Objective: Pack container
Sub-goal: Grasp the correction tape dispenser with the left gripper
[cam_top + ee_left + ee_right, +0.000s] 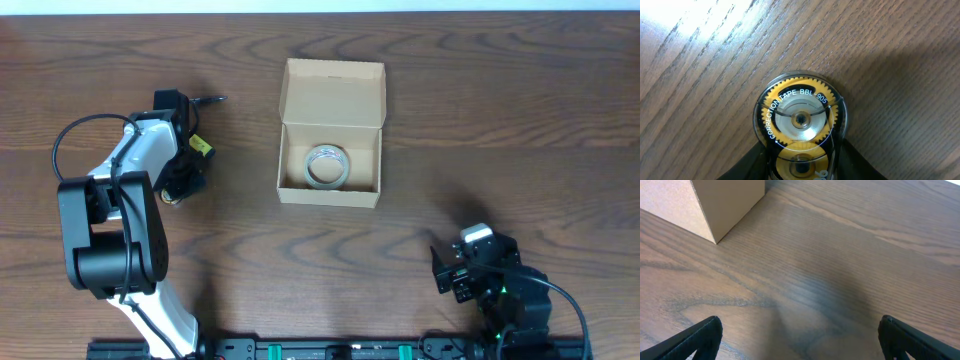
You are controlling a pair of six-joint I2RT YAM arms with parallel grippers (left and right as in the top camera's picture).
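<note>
Correction tape (799,120) — yellow gear, clear shell — between gripper fingers (752,167)

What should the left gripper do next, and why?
Probably close the left gripper firmly on the correction tape before any lift. Its fingers flank the tape, which lies on the table, but a firm grip isn't evident. The open box, with a tape roll inside, is ready for it.

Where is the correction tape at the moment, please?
In the left wrist view the correction tape lies on the table between the fingers of the left gripper; overhead, that spot is left of the open box.
</note>
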